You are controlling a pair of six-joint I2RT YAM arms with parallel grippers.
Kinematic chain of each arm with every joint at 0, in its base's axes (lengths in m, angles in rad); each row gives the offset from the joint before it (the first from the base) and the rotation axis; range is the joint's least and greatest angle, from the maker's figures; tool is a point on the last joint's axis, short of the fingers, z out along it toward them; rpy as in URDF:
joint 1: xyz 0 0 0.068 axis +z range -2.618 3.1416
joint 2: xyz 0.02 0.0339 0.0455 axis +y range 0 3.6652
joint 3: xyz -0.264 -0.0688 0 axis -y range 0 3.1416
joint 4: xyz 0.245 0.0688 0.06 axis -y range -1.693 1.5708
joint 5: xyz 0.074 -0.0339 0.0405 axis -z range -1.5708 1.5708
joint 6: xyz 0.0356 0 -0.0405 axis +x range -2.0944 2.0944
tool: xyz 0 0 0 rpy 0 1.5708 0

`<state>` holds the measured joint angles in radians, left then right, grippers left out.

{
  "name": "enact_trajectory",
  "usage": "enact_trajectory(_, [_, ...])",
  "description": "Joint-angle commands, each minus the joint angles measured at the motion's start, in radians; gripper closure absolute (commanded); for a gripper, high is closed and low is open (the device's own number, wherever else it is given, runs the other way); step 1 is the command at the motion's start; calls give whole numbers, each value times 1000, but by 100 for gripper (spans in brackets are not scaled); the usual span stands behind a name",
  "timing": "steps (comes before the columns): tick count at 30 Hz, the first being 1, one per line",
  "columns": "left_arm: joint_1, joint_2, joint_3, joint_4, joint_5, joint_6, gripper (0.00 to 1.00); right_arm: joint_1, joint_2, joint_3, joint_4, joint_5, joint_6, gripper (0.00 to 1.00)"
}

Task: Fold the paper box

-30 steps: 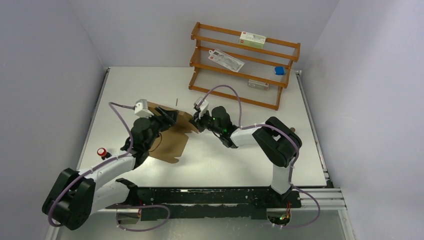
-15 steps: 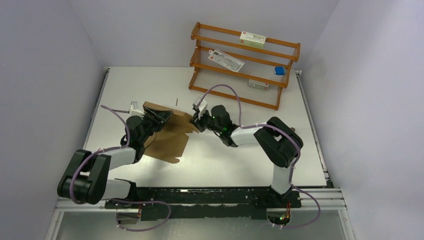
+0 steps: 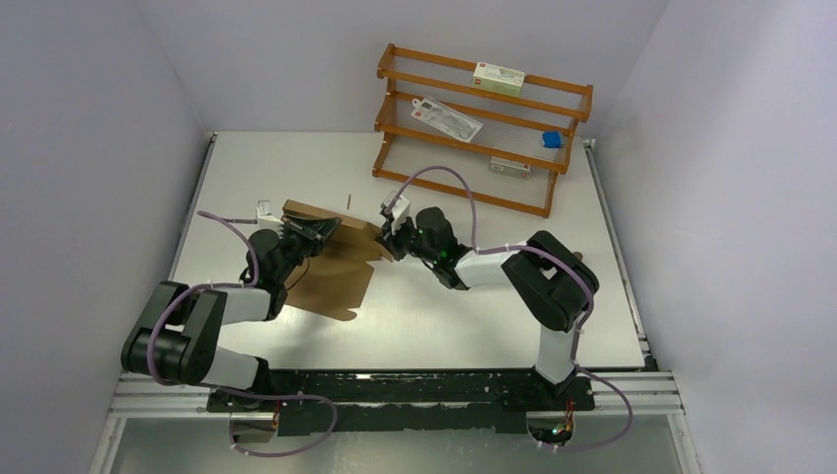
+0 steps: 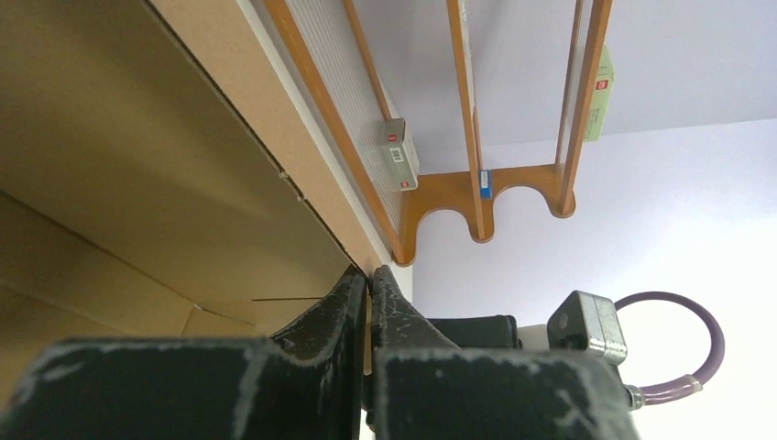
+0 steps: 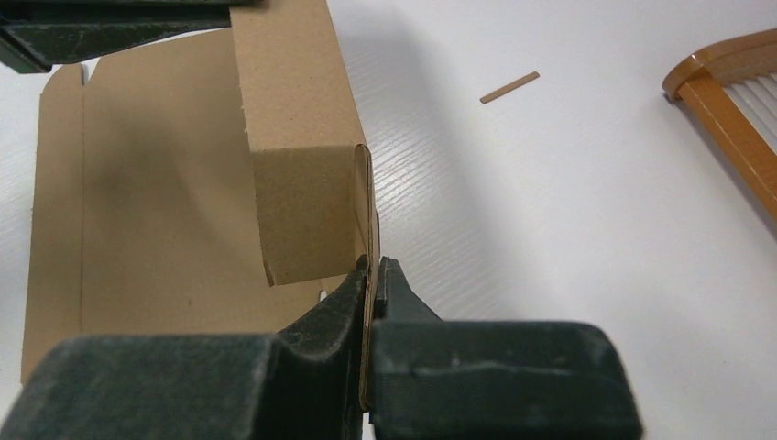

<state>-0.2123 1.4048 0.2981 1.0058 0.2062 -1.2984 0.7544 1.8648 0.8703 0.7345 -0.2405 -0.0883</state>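
Observation:
The paper box (image 3: 336,269) is a brown cardboard sheet lying partly folded on the table, with its far wall and right end flap standing up. My left gripper (image 3: 316,229) reaches in from the left and is shut on the raised far wall (image 4: 302,156); a strip of cardboard shows between its fingertips (image 4: 369,280). My right gripper (image 3: 388,243) comes from the right and is shut on the upright end flap (image 5: 302,137), whose edge is pinched between its fingertips (image 5: 374,268). The box floor (image 5: 156,229) lies flat to the left.
A wooden rack (image 3: 481,163) stands at the back right, holding a white and green carton (image 3: 498,77), a flat packet (image 3: 446,118) and a blue item (image 3: 552,140). A small wooden stick (image 5: 508,86) lies on the table behind the box.
My left gripper has closed on the box's far wall, and the left arm's elbow has swung forward and to the right. The right gripper has kept its grip without moving.

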Motion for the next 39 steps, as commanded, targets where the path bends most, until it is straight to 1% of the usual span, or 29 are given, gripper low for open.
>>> enact_trajectory(1, [10,13,-15,131,40,-35,95,1,-26,3,-38,110,45,100])
enact_trajectory(7, [-1,4,-60,207,43,-68,95,9,-39,1,-52,259,148,100])
enact_trajectory(11, [-40,-33,-69,189,29,-65,95,15,-45,7,-60,348,207,100])
enact_trajectory(18, [-113,-98,-83,159,-22,-59,95,18,-40,47,-116,444,305,100])
enact_trajectory(25, [-186,-75,-112,187,-89,-40,95,24,-28,60,-140,452,343,98])
enact_trajectory(28, [-191,-34,-118,237,-79,-41,95,27,-31,28,-93,443,287,100])
enact_trajectory(29, [-192,-19,-126,267,-82,-46,92,27,-31,20,-82,441,268,100])
enact_trajectory(30, [-189,-9,-127,285,-83,-49,85,27,-28,18,-79,435,247,100])
enact_trajectory(33, [-174,8,-98,251,-69,-45,61,27,-21,23,-91,414,208,100])
enact_trajectory(34, [-169,13,-85,244,-66,-38,50,26,-22,19,-86,401,199,100])
enact_trajectory(36, [-148,19,-59,231,-61,-32,37,28,-25,7,-64,375,184,100])
enact_trajectory(37, [-133,25,-40,217,-53,-30,32,27,-27,1,-57,363,173,100])
enact_trajectory(39, [-101,34,7,166,-29,-13,26,26,-27,-4,-52,336,151,100])
